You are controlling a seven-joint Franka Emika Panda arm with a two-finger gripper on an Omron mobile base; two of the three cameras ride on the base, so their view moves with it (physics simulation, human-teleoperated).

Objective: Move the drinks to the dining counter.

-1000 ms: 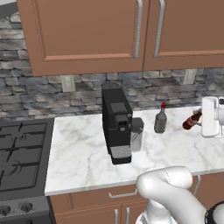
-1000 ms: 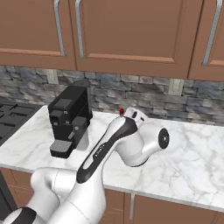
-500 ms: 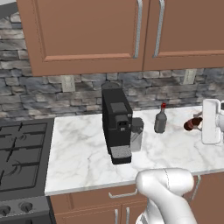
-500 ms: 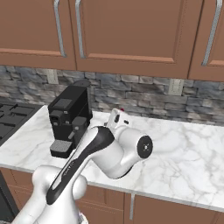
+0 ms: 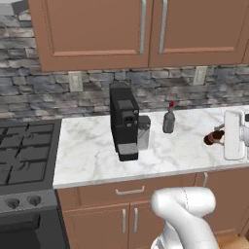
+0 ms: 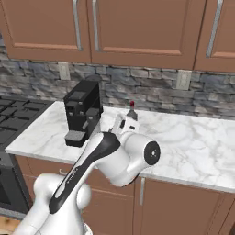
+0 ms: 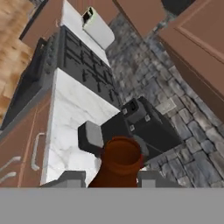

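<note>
My gripper [image 7: 117, 178] is clamped on the cola bottle [image 7: 117, 164], held out sideways to the right of the coffee machine [image 5: 124, 121].

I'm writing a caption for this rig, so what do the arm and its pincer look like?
The arm is glossy white with rounded, bulbous links, a black stripe along one link and a dark round joint cap. The pincer has two small grey, blocky fingertips. No cables are visible.

Two base views flanking the coffee machine [image 5: 124, 121]; hand view close above
</note>
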